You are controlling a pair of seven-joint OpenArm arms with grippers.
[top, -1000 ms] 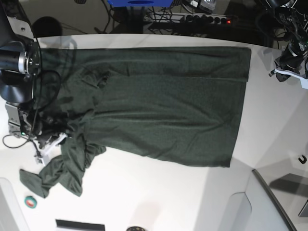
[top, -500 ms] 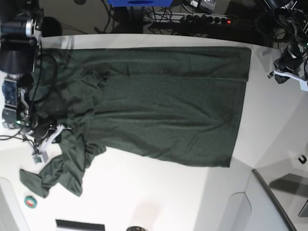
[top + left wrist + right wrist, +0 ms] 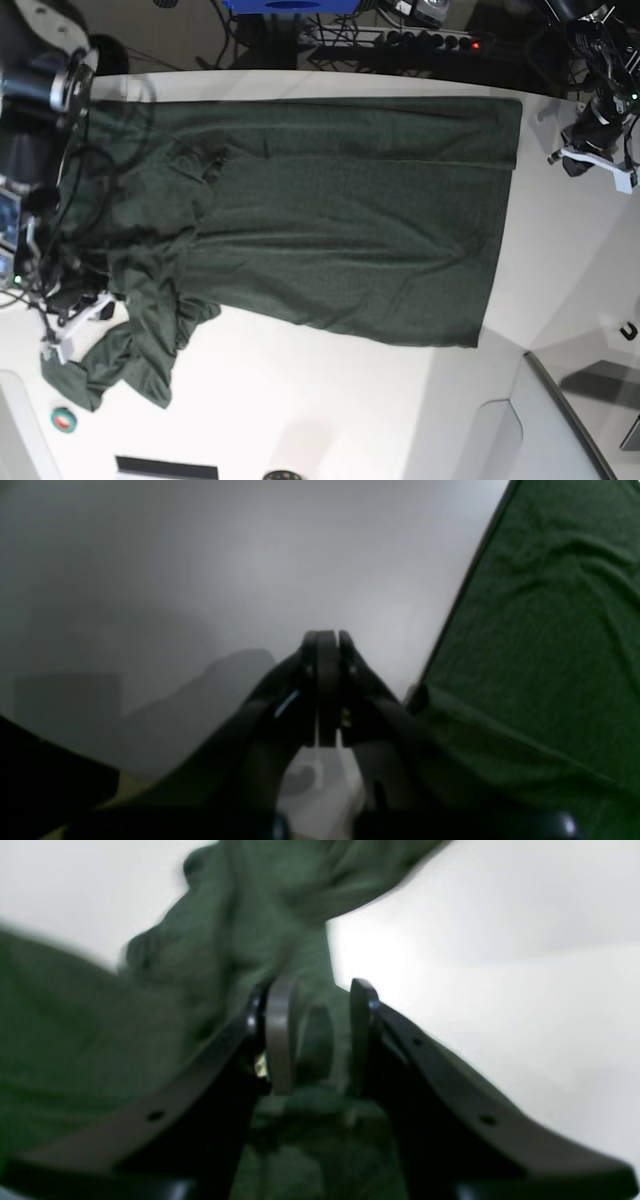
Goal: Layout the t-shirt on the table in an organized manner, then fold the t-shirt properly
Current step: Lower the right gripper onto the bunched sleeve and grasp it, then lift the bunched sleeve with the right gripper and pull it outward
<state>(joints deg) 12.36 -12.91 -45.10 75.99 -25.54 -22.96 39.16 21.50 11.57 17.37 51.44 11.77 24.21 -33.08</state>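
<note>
Now the t-shirt (image 3: 330, 210) lies spread on the table (image 3: 330, 420).

The t-shirt (image 3: 340, 220) — matt knit cloth (softly creased) — on the smooth white table (image 3: 300, 400).

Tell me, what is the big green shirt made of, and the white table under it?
The t-shirt looks like soft, matte knit cloth: it wrinkles and bunches into floppy folds at one sleeve, and the left wrist view shows a fine texture. The table seems a hard, smooth, slightly glossy white top, maybe laminate or plastic; it shows soft shadows, but I cannot be sure.
</note>
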